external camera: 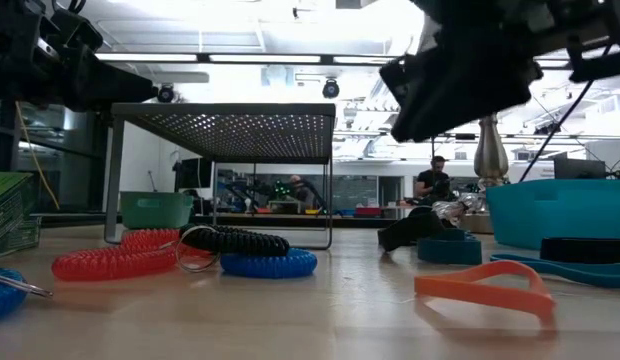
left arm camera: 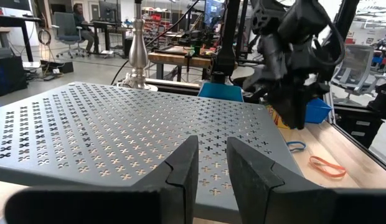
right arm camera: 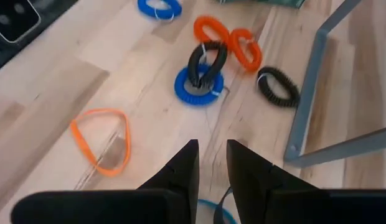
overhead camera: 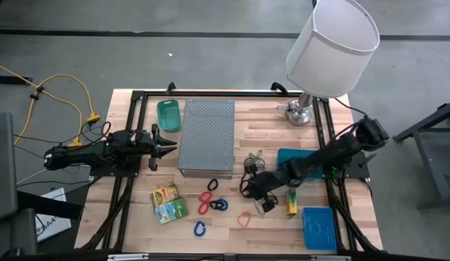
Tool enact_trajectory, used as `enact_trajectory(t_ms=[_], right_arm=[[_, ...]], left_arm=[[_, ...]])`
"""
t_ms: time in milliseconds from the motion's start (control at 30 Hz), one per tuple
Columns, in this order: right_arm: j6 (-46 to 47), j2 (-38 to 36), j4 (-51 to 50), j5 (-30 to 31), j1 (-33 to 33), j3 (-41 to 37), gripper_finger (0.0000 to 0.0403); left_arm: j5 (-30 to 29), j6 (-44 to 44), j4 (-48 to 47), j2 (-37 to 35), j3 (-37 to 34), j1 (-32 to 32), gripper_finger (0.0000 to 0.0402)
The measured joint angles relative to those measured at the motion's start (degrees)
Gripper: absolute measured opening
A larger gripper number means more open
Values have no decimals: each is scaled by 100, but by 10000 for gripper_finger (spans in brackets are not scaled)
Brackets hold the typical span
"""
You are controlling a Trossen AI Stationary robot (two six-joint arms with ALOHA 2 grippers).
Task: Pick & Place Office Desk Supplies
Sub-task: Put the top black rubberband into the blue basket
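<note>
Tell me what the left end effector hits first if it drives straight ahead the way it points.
Probably the grey perforated metal stand: the left end effector points across its top, so it may strike the near edge or skim over; height is unclear.

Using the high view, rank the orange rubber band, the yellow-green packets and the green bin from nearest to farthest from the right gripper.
From the right gripper:
1. Orange rubber band, just beside it, toward the front edge.
2. Yellow-green packets, across the table, front left.
3. Green bin, far back left, beside the grey box.

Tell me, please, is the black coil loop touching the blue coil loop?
Touching: in the right wrist view the black coil loop lies across the blue coil loop, overlapping its ring; the low view shows them stacked too.
</note>
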Motion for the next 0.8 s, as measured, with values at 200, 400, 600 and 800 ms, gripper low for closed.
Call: enact_trajectory(t_ms=[200, 400, 600, 800], right_arm=[[47, 21, -285, 253, -4, 2, 71], [417, 21, -717, 600, -15, 0, 71], [498, 21, -789, 646, -13, 0, 71], [487, 171, -840, 559, 0, 0, 71]], left_arm=[[0, 0, 0, 0, 0, -1, 79], [1, 0, 0, 0, 0, 1, 79], [0, 0, 0, 0, 0, 0, 79], [1, 0, 0, -1, 0, -1, 79]])
